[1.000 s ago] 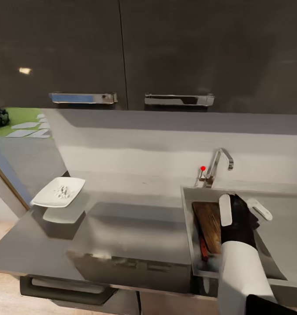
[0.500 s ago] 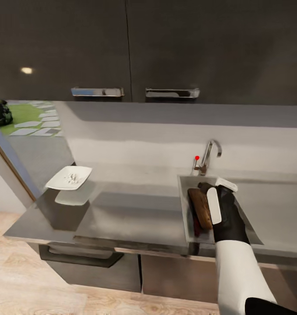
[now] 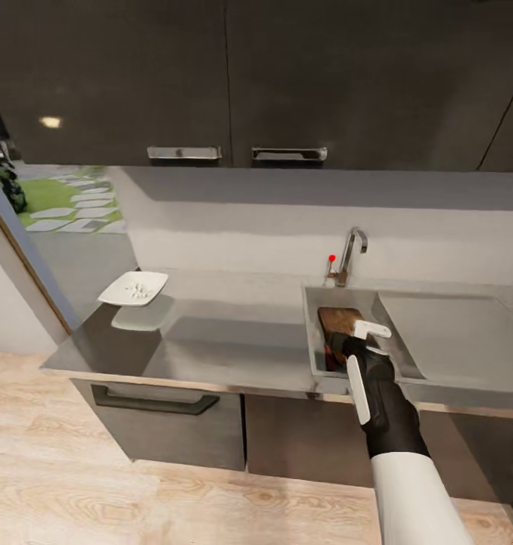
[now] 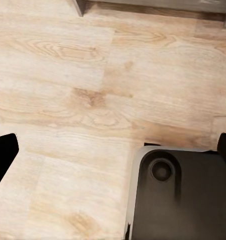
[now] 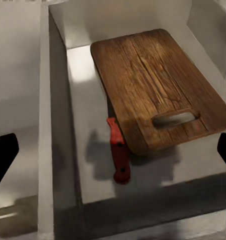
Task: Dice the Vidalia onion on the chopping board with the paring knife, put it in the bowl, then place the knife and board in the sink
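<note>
Withdrawn right gripper [image 3: 366,354] hovers above sink [image 3: 315,356] rim.

Chopping board [image 5: 155,87], brown wood w/ slot handle, lies tilted inside the sink [image 3: 314,333], one edge over the paring knife [image 5: 119,155]; red handle showing, blade hidden under board. White bowl [image 3: 134,288] w/ diced onion [image 3: 140,288] bits sits on the bench [image 3: 234,341], well apart from sink.

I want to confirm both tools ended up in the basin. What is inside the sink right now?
Inside the sink lies the chopping board, with the paring knife beside it; the red handle shows, but the blade is covered by the board. The basin floor under the board is hidden too.
</note>
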{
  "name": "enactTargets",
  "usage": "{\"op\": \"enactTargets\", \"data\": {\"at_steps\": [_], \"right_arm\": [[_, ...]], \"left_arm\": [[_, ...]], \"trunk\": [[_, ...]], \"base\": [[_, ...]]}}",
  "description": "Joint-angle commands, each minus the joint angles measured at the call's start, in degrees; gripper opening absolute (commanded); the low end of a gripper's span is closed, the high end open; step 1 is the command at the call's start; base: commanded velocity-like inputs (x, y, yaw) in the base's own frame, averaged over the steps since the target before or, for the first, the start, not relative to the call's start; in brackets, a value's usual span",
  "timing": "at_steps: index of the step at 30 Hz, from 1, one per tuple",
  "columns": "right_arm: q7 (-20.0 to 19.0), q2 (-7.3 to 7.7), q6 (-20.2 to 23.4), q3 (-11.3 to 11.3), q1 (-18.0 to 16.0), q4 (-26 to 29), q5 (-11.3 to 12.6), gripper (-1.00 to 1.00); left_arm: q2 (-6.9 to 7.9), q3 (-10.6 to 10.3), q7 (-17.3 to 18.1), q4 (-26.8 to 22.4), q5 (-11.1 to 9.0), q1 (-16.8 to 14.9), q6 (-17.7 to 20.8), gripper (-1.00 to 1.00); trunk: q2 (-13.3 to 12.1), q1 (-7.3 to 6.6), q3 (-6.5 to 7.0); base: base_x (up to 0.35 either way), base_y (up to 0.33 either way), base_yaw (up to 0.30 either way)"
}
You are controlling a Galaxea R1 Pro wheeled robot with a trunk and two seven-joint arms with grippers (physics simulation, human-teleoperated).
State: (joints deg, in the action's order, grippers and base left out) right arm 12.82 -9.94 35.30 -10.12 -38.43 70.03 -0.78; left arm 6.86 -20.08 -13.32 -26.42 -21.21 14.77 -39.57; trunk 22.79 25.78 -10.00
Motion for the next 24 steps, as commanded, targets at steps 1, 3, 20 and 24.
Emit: {"op": "enactTargets", "data": {"at_steps": [1, 3, 20, 24], "right_arm": [[-0.7, -0.06, -1.7, 0.0, 0.9, 0.1, -1.5, 1.00], [-2.9, -0.06, -5.2, 0.0, 2.8, 0.1, -4.5, 1.00], [-16.2, -0.06, -29.0, 0.1, 23.3, 0.7, -15.0, 1.00], [-17.6, -0.06, -44.9, -0.1, 28.7, -14.2, -16.4, 1.00]], "left_arm": [[0.09, -0.5, -0.5, -0.1, -0.2, 0.0, -0.1, 1.00], [0.09, -0.5, -0.5, -0.1, -0.2, 0.0, -0.1, 1.00], [0.09, -0.5, -0.5, -0.1, -0.2, 0.0, 0.0, 1.00], [0.09, -0.5, -0.5, -0.1, -0.2, 0.0, 0.0, 1.00]], "trunk": [[0.1, 0.01, -0.11], [0.1, 0.01, -0.11], [0.1, 0.01, -0.11], [0.1, 0.01, -0.11]], "base": [[-0.337, 0.000, 0.000], [-0.337, 0.000, 0.000], [-0.338, 0.000, 0.000], [-0.264, 0.000, 0.000]]}}
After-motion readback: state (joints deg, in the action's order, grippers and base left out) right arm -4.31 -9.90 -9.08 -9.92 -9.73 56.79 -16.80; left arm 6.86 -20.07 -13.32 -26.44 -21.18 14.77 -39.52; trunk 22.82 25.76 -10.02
